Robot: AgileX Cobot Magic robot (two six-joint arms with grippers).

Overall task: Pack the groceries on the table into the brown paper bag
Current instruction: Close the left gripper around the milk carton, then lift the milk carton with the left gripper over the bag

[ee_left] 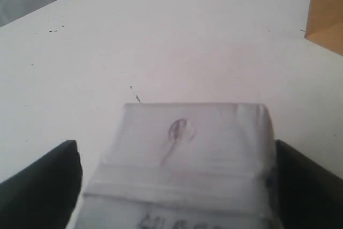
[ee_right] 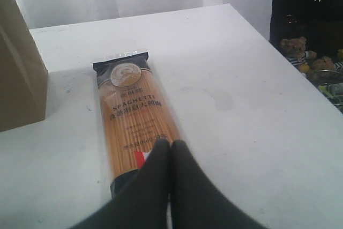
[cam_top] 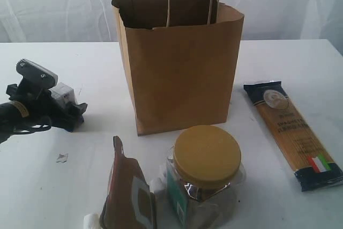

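The brown paper bag (cam_top: 179, 73) stands upright and open-topped at the middle of the table (cam_top: 300, 63). To its left, my left gripper (cam_top: 72, 110) lies low, its jaws open on either side of a box-shaped pale-grey pack with a printed mark on top; one finger shows a small gap. The spaghetti packet (cam_top: 292, 132) lies flat to the right of the bag. My right gripper (ee_right: 171, 146) is shut and empty above the packet's (ee_right: 131, 116) near end. In front of the bag stand a clear jar with a mustard lid (cam_top: 206, 170) and a brown-orange pouch (cam_top: 128, 191).
A small paper scrap (cam_top: 62, 157) and a small white bit (cam_top: 91, 221) lie at the front left. The table's right edge (ee_right: 300, 73) drops to a dark area holding teddy bears (ee_right: 297, 49). A white curtain hangs behind.
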